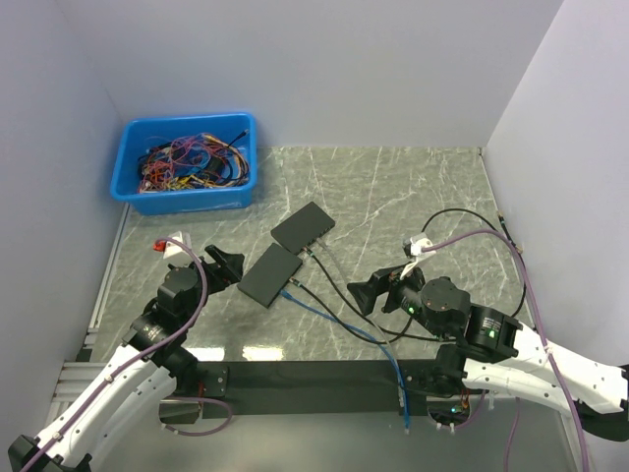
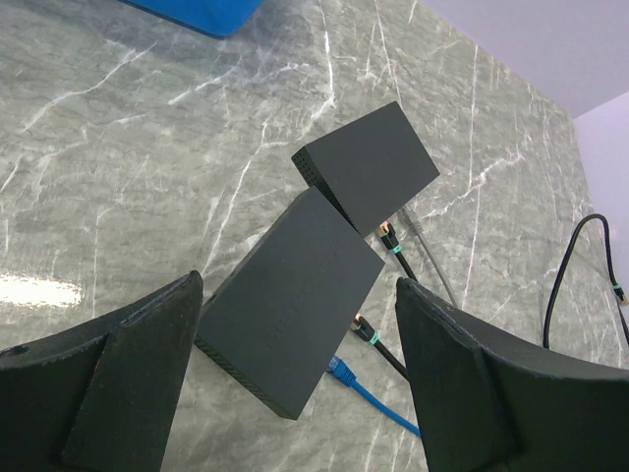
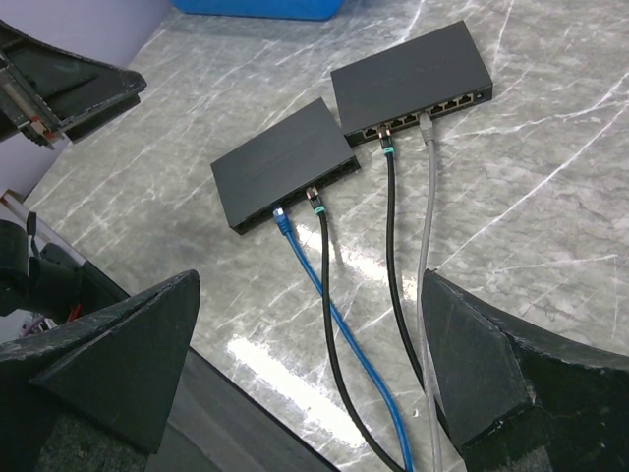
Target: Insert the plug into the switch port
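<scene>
Two black switches lie mid-table: the near one (image 1: 270, 274) (image 2: 295, 295) (image 3: 285, 162) and the far one (image 1: 303, 226) (image 2: 369, 167) (image 3: 413, 79). A blue cable's plug (image 3: 280, 218) (image 2: 341, 371) meets the near switch's port face beside a black plug (image 3: 314, 202); I cannot tell whether it is fully seated. The far switch carries a black plug (image 3: 385, 147) and a grey plug (image 3: 427, 126). My left gripper (image 1: 231, 267) (image 2: 300, 285) hovers open just left of the near switch. My right gripper (image 1: 371, 287) (image 3: 310, 280) is open above the cables, holding nothing.
A blue bin (image 1: 133, 162) of tangled wires stands at the back left. A black cable loops (image 1: 472, 226) at the right by the wall. A black rail (image 1: 295, 374) runs along the near edge between the arm bases. Walls close in on both sides.
</scene>
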